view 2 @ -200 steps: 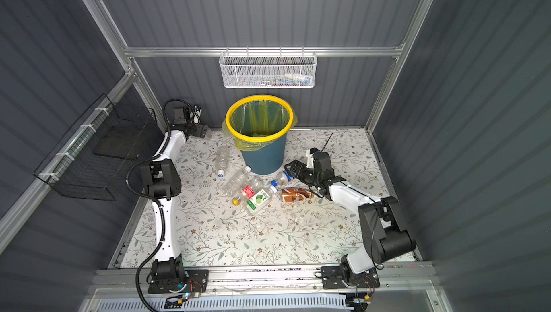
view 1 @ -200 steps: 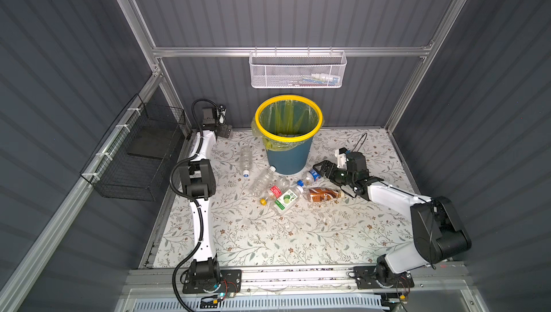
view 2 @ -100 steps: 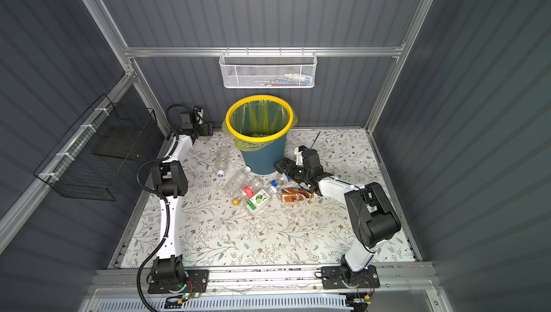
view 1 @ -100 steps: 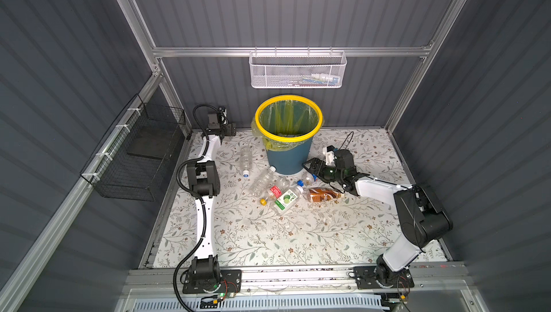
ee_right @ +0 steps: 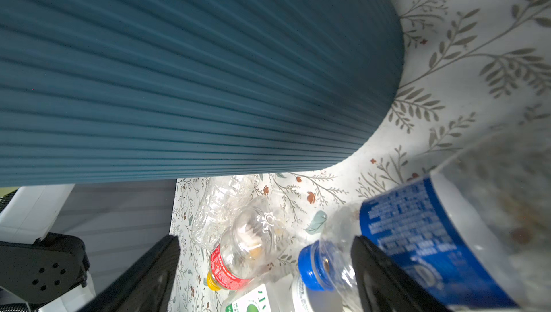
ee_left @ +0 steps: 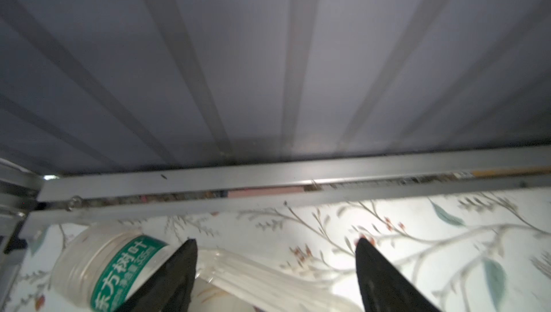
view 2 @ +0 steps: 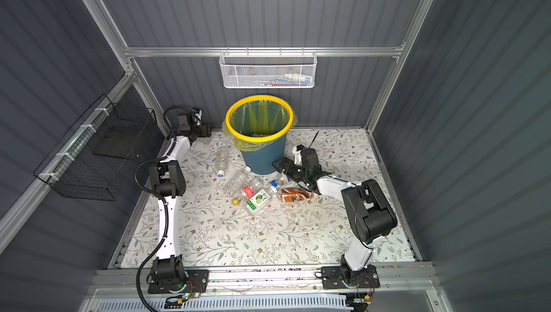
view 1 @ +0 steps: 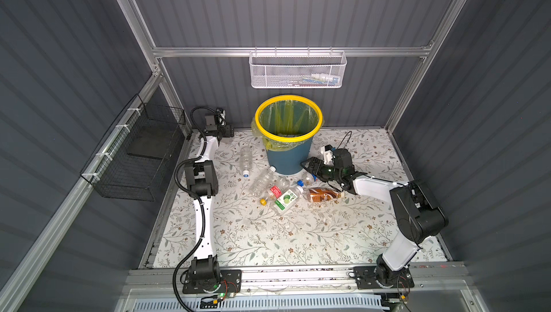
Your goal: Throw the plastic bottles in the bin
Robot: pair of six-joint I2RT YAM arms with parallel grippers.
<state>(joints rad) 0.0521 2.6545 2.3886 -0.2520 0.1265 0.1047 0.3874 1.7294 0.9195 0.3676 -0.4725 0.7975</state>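
Note:
The teal bin point(view 1: 283, 158) point(view 2: 262, 158) with a yellow rim stands at the back centre. Several plastic bottles lie in front of it: a clear one point(view 1: 246, 158), a red-labelled one point(view 1: 272, 191), a green-white one point(view 1: 286, 200) and a brown one point(view 1: 323, 194). My right gripper point(view 1: 307, 164) point(ee_right: 264, 238) is open low beside the bin wall point(ee_right: 179, 72), with the blue-capped bottle point(ee_right: 417, 236) against one finger. My left gripper point(view 1: 229, 131) point(ee_left: 275, 245) is open in the back left corner over a clear ribbed plastic piece point(ee_left: 268, 277). A green-labelled bottle point(ee_left: 113, 265) lies just outside its jaws.
A white mesh basket point(view 1: 298, 70) hangs on the back wall above the bin. On the left wall hangs a black wire basket point(view 1: 140, 152). An aluminium frame rail point(ee_left: 268, 182) runs along the table's back edge close to the left gripper.
My right gripper has moved left to the foot of the bin, its elbow swinging in. The left gripper edged along the back corner and its jaws have narrowed.

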